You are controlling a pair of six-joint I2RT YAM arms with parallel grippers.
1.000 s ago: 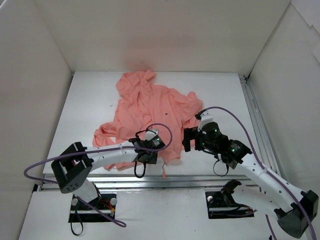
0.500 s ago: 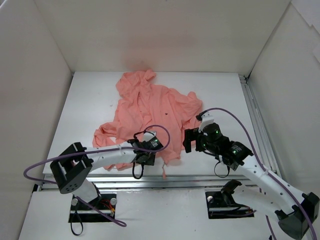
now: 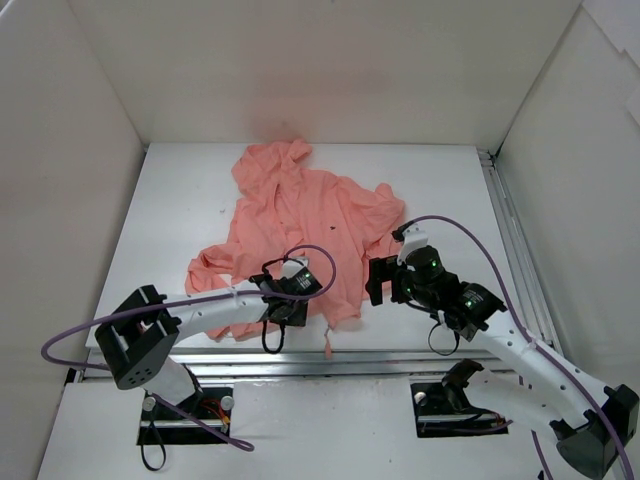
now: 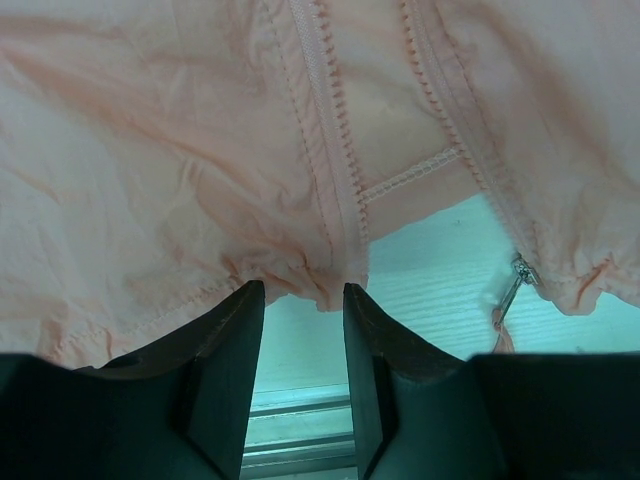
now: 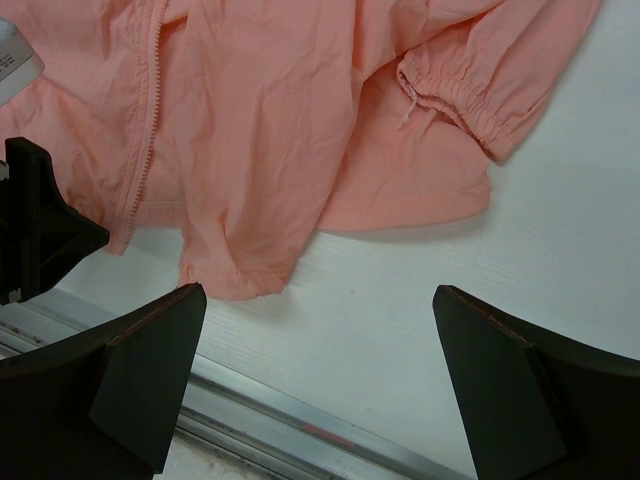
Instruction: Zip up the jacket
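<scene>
The salmon-pink jacket (image 3: pixel 300 215) lies crumpled on the white table, hood toward the back wall. In the left wrist view its front hangs unzipped: two rows of zip teeth (image 4: pixel 322 130) run down to the hem, and the metal slider (image 4: pixel 520 272) with a pink tab sits at the right hem corner. My left gripper (image 4: pixel 302 290) is at the hem of the left zip edge, jaws a little apart with the pink fabric between their tips. It hovers over the jacket's near edge (image 3: pixel 290 305). My right gripper (image 5: pixel 318 292) is wide open above bare table, right of the hem (image 3: pixel 375 280).
A metal rail (image 3: pixel 330 362) runs along the table's near edge, just below the hem. Another rail (image 3: pixel 510 240) borders the right side. White walls enclose the table on three sides. A gathered sleeve cuff (image 5: pixel 470 105) lies beyond the right gripper.
My left wrist has shifted slightly left along the jacket's near edge. The right gripper has barely moved and stays wide open.
</scene>
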